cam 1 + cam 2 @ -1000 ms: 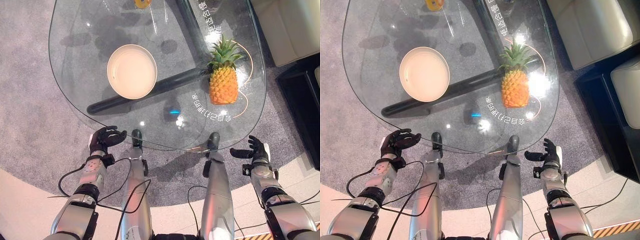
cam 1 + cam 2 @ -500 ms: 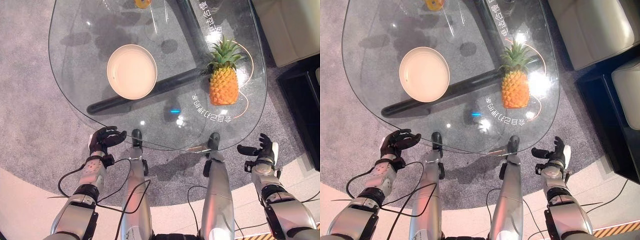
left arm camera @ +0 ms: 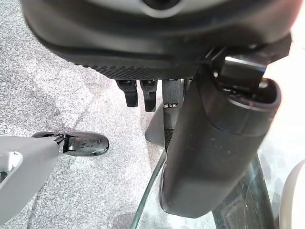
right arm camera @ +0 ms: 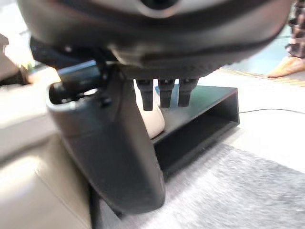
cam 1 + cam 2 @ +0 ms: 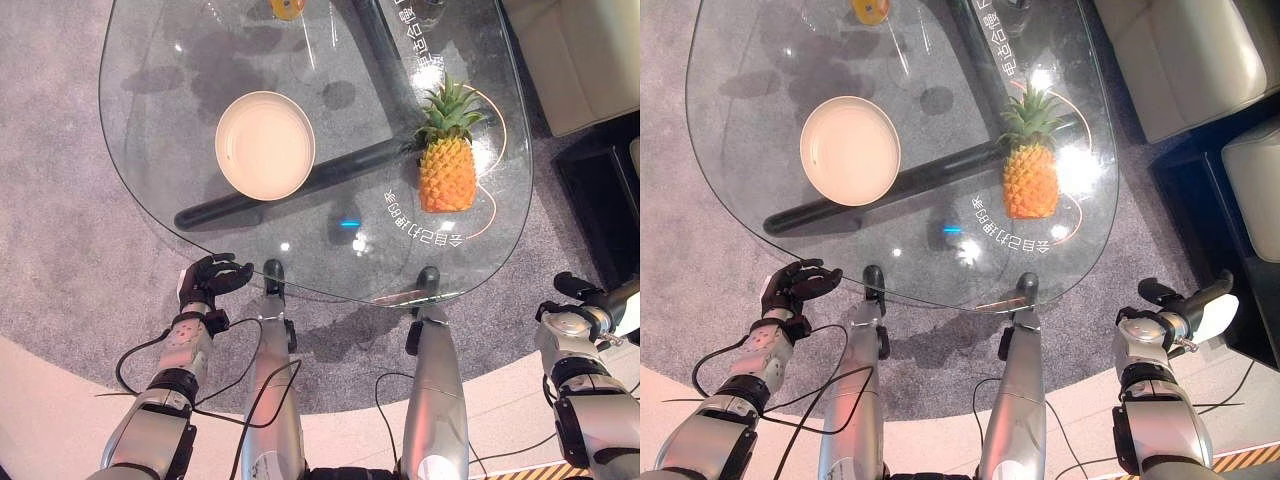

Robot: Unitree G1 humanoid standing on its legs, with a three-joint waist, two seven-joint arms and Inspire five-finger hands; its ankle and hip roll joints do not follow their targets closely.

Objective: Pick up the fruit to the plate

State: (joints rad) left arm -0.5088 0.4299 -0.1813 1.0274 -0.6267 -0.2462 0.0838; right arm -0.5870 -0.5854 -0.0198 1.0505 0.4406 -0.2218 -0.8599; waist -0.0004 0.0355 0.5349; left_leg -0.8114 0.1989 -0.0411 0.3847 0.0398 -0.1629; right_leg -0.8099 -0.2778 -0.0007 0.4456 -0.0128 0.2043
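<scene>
We see the pineapple (image 5: 446, 163) lying on its side on the glass table (image 5: 150, 150), right of the plate (image 5: 265, 145), well apart from both hands. Right hand (image 5: 1180, 305) points outward, fingers seemingly relaxed; left hand (image 5: 208, 280) hovers loosely open, empty.

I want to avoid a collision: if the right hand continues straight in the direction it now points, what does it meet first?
Probably the black low shelf beside the cream sofa; the right hand points toward it, away from the glass table, though depth is unclear.

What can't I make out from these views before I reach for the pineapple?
- Yellow object at the table's far side: cut off by the eye view's top edge, identity unclear.
- Right hand: at the view's edge, turned away from the pineapple.
- Print on the glass table: too small to read.
</scene>
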